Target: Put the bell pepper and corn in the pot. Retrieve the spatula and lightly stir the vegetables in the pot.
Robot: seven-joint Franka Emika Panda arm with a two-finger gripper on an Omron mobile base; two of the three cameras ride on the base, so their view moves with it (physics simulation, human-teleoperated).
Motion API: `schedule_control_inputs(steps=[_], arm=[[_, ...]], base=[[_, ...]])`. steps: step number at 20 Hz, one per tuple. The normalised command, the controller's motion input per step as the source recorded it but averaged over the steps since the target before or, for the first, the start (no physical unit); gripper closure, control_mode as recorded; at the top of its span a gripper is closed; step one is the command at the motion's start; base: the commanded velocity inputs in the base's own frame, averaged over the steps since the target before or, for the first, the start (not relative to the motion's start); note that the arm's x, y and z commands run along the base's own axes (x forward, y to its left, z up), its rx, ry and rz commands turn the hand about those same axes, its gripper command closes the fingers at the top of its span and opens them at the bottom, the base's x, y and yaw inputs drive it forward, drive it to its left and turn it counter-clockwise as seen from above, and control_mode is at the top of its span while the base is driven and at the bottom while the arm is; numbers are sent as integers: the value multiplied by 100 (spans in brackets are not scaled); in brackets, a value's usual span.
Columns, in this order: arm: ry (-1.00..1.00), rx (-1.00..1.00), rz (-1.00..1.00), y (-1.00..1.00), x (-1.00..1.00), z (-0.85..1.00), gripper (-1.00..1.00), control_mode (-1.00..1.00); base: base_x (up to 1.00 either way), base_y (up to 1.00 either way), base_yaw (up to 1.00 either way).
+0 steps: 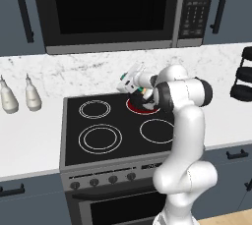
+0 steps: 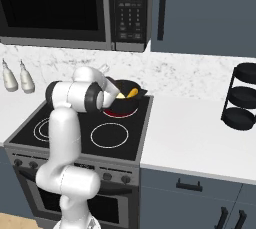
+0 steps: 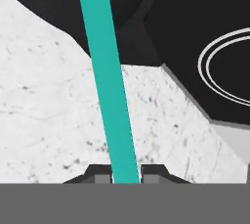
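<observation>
The white arm [image 1: 184,135] rises in front of the stove [image 1: 115,126] and folds at the elbow, reaching its gripper [image 3: 126,178] toward the far right burner, where the pot [image 2: 125,95] sits holding yellow pieces, partly hidden behind the forearm. A microwave [image 1: 113,10] hangs above, two bottles [image 1: 19,96] stand on the counter [image 1: 24,143] at left, and a black rack [image 2: 240,98] at right. The jaws are clamped on the spatula [image 3: 108,86], whose straight green handle runs lengthwise away from the hand toward the pot's dark rim.
</observation>
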Motion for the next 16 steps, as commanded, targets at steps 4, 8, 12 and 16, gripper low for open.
schedule_control_inputs(steps=[4, 8, 12, 16], arm=[[0, 22, 0, -57, 1, -17, 100, -100], [-14, 14, 1, -47, -6, 45, 100, -100], [-10, 6, 1, -1, 0, 12, 100, -100], [-2, 3, 3, 0, 17, -34, 100, -100]], base=[[0, 0, 0], [0, 0, 0], [0, 0, 0], [0, 0, 0]])
